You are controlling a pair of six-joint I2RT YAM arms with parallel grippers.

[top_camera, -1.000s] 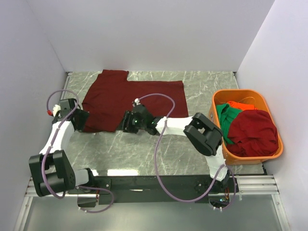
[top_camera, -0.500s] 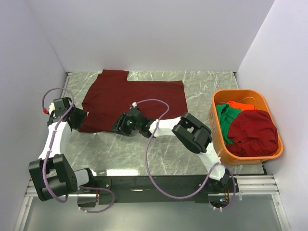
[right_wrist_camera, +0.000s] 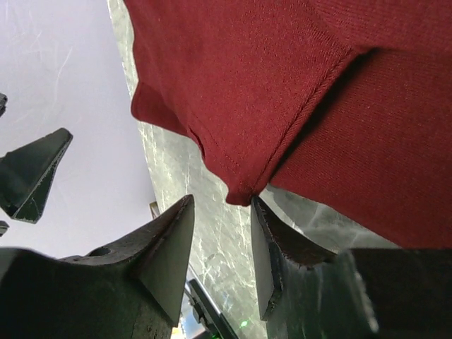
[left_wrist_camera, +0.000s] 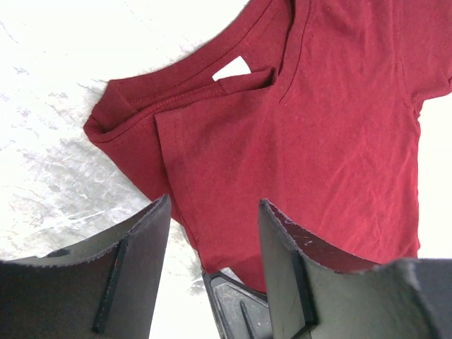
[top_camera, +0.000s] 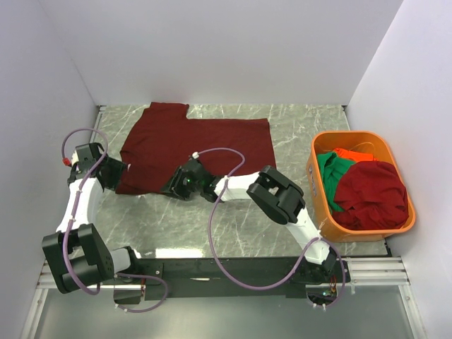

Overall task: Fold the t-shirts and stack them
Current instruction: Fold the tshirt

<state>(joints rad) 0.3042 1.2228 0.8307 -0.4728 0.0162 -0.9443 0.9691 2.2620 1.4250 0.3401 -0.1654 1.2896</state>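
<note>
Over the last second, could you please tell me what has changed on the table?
The right gripper slid left along the near edge of the spread maroon t-shirt, its elbow following, and now has a cloth corner between open jaws. The left gripper barely moved at the shirt's left side, open. Nothing was gripped or released. The shirt and the orange basket stayed put.

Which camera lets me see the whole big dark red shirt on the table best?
The top camera: the dark maroon cloth t-shirt lies spread out there, nearly all visible. The left wrist camera shows only its collar and shoulder close up; the right wrist camera just one hemmed corner.
</note>
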